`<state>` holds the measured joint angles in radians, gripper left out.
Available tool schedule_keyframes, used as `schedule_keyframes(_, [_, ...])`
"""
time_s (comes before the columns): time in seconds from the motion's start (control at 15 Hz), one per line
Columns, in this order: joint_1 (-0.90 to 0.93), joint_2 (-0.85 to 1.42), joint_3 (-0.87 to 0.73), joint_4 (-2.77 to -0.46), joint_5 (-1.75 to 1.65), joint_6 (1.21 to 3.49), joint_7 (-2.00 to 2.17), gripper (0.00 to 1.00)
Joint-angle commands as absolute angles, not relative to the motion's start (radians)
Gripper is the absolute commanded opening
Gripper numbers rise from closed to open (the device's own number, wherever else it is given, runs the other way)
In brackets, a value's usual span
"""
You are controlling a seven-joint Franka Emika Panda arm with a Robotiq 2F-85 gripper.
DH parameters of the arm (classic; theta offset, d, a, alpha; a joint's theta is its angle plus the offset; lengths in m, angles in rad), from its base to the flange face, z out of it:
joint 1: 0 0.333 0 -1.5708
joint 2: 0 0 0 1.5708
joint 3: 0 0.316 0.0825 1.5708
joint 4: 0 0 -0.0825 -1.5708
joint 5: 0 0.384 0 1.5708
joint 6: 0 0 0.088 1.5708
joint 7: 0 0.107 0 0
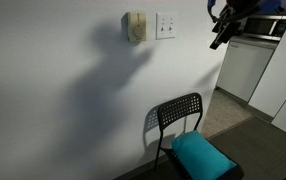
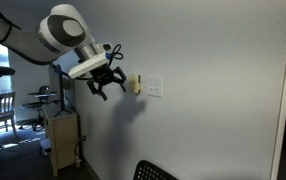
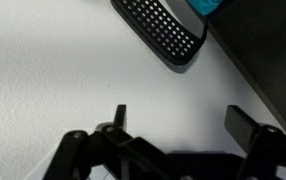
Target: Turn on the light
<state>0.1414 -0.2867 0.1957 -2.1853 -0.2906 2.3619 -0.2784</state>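
Observation:
The light switch is a small white square wall plate (image 1: 166,25) on the white wall, also seen in an exterior view (image 2: 155,88). No lamp is in view. My gripper (image 1: 219,36) is open and empty, in the air a little away from the wall and off to the side of the switch. In an exterior view my gripper (image 2: 107,86) hangs just beside the beige box. In the wrist view my two fingers (image 3: 183,122) are spread apart over bare white wall; part of the switch's plate shows at the lower left edge, behind the left finger.
A beige box with a round dial (image 1: 135,27) sits on the wall next to the switch. A black chair (image 1: 180,120) with a teal cushion (image 1: 201,156) stands below against the wall. White cabinets (image 1: 253,60) stand beyond the wall corner.

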Motion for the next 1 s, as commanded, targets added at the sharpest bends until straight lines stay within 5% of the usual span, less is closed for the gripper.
schedule_keyframes(0.0, [0.153, -0.262, 0.182, -2.164, -0.295, 2.358, -0.287, 1.00])
schedule_keyframes(0.93, [0.183, 0.024, 0.174, -1.893, -0.303, 2.431, -0.712, 1.00])
